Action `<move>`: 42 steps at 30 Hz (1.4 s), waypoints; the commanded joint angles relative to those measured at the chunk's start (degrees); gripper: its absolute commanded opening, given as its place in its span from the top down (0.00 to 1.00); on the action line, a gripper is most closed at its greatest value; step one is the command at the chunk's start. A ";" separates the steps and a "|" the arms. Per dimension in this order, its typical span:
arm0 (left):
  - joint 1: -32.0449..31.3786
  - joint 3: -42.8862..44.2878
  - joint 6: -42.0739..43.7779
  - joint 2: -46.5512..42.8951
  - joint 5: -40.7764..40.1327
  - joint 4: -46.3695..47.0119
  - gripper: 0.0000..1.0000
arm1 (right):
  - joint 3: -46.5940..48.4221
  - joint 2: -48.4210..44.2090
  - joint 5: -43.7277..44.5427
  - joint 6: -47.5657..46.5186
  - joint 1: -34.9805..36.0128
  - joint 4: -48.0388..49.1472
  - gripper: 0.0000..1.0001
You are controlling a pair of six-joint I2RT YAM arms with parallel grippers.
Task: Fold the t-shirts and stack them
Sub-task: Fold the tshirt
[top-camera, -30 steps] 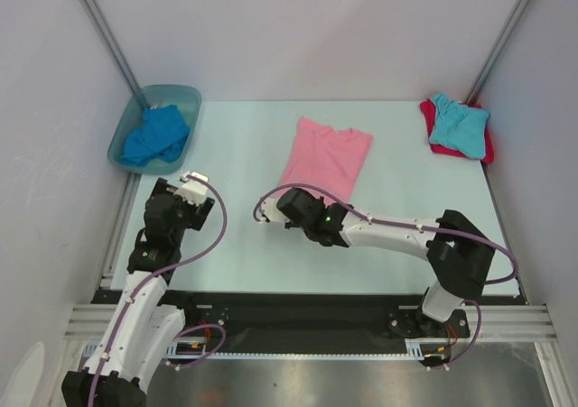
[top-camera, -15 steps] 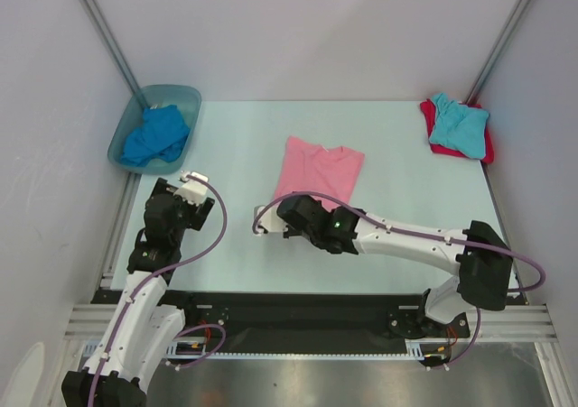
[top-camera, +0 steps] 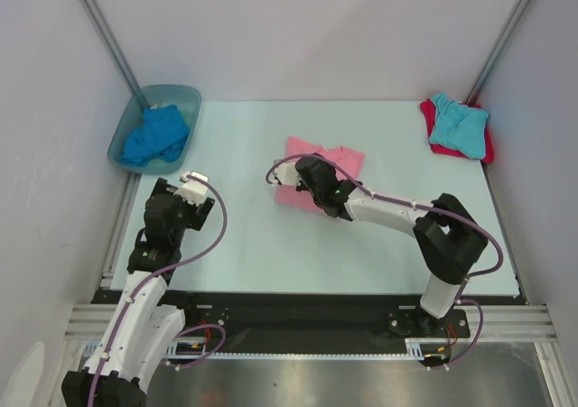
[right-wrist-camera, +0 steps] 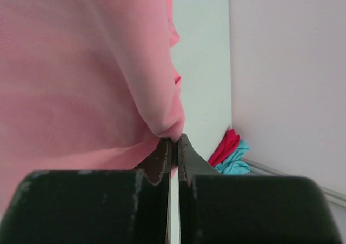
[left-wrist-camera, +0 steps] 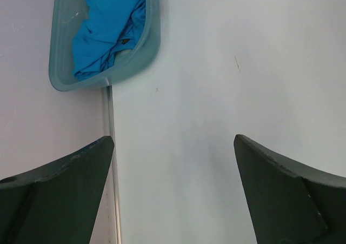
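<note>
**Pink short-sleeved cloth t-shirt (top-camera: 346,160) caught by a thin fold: risk of slipping free**

Pinched at one bunched edge between the pressed-together fingertips of the right gripper (right-wrist-camera: 173,142), cloth draping up and to its left, remainder flat on the table beneath. Held by a narrow bite only, so liable to pull out on a quick sweep. Unpinned elsewhere, so likely to drag whole instead of creasing. Left gripper (left-wrist-camera: 170,141) spread wide, empty, well apart; blue-green translucent plastic tub (left-wrist-camera: 154,41) ahead of it.
</note>
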 commanded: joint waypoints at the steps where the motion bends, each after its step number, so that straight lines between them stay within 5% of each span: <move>1: -0.24 0.20 -0.39 0.14 0.36 1.68 0.00 | 2.72 2.22 1.05 -4.19 -1.99 9.98 1.00; 10: -0.24 0.02 -0.30 0.32 0.54 1.77 0.00 | 4.64 8.90 1.93 -10.69 -6.48 18.60 1.00; 31: -0.24 -0.15 -0.21 0.67 0.45 1.95 0.00 | 11.68 20.68 2.72 -12.89 -13.77 21.07 1.00; 33: -0.24 -0.07 -0.21 0.84 0.36 1.95 0.00 | 12.38 21.38 2.89 -12.98 -14.21 21.94 0.87; 34: -0.24 -0.07 -0.21 0.76 0.36 1.95 0.00 | 12.65 22.52 3.16 -13.16 -14.39 22.47 0.74; 35: -0.24 0.02 -0.30 0.93 0.27 1.95 0.00 | 12.82 23.05 4.20 -13.59 -14.48 23.78 0.50; 37: -0.33 0.11 -0.30 0.84 0.27 1.95 0.00 | 12.56 24.11 5.18 -15.35 -14.74 29.84 0.34; 42: -0.33 0.11 -0.47 0.75 0.45 1.68 0.00 | 11.16 23.06 9.83 -16.32 -14.04 44.58 0.25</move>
